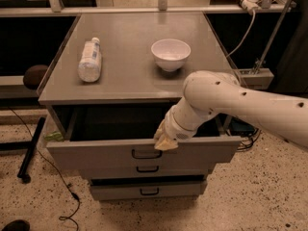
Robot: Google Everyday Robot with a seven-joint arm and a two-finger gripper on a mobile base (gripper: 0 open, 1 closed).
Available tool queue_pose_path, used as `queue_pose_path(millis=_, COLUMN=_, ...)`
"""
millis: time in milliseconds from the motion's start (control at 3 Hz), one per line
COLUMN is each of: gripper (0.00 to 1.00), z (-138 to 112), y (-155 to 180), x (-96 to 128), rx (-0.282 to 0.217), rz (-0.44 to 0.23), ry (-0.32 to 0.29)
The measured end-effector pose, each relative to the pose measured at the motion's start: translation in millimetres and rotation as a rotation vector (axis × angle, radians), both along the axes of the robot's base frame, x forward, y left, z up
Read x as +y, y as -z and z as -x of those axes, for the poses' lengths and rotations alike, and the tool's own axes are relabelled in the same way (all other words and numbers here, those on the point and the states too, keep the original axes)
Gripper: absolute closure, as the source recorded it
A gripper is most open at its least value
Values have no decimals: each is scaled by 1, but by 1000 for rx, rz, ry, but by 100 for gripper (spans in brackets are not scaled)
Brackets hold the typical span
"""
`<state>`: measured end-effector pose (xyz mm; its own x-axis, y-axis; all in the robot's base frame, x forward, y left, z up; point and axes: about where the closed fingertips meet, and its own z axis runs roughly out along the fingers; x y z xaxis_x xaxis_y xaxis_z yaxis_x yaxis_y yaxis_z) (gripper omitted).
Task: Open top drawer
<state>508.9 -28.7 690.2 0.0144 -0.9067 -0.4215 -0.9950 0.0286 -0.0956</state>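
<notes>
The gripper (164, 141), its grip impossible to tell, rests at the upper edge of the open top drawer (91, 154), just above and right of its handle (147, 153).

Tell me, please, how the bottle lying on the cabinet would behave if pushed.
Lying on its side, the bottle would probably roll if pushed sideways. It looks like clear plastic, so likely light and squashy. The pincer is at the front edge of the open top drawer, away from it.
</notes>
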Motion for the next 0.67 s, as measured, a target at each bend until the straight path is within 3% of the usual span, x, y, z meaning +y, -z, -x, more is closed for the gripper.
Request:
queue_pose_path(millis=333, gripper=15, z=0, y=0, x=0, rx=0, rz=0, ry=0)
queue_pose_path(millis=667, gripper=0, z=0, y=0, x=0, rx=0, rz=0, ry=0)
